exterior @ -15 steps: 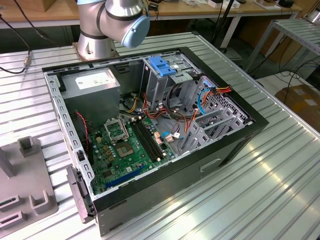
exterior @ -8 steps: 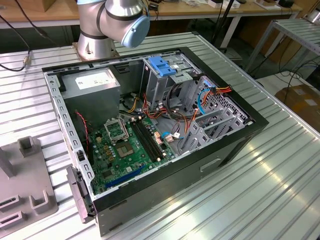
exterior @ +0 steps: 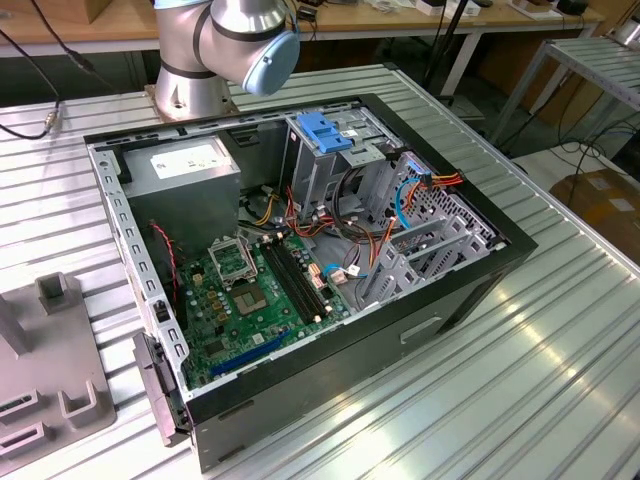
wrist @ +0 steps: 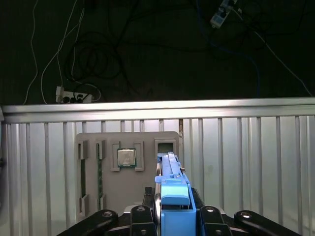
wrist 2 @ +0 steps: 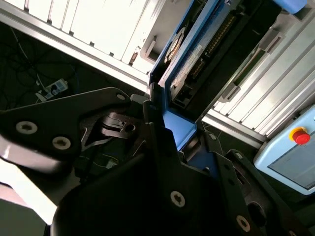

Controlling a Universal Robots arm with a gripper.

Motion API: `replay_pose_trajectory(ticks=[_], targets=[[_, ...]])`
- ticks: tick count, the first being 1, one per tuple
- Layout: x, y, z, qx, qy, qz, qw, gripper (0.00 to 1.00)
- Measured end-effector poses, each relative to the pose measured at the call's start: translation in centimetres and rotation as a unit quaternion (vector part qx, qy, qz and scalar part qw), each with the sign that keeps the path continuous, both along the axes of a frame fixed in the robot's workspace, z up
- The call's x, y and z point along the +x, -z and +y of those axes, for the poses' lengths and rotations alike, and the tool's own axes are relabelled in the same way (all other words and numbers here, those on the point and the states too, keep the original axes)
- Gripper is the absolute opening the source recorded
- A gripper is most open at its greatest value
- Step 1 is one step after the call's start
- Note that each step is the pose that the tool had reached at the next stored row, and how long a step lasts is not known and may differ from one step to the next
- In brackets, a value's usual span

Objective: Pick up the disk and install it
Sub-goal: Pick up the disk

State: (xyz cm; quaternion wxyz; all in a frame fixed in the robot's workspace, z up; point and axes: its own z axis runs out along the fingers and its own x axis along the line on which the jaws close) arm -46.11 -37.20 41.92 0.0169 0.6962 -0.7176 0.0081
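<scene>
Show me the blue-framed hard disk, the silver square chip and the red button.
Blue-framed black-and-silver hard disk [wrist: 174,196]: first wrist view, its blue bracket.
Square silver processor chip [wrist: 127,158]: first wrist view, its top face.
Red round button [wrist 2: 299,135]: second wrist view, its cap.

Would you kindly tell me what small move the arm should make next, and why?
Probably start carrying the disk toward the open computer case. In the first wrist view the gripper is shut on the disk, held edge-on over the grey fixture tray, so the pick looks done; the drive cage stands inside the case.
</scene>
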Motion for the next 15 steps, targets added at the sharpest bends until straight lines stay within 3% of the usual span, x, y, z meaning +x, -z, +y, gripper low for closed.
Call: replay_pose_trajectory(ticks=[8, 15], targets=[[-0.01, -0.02, 0.00, 0.0001, 0.000, 0.0000, 1.00000, 0.37], [0.00, -1.10, 0.00, 0.0018, 0.000, 0.0001, 1.00000, 0.37]])
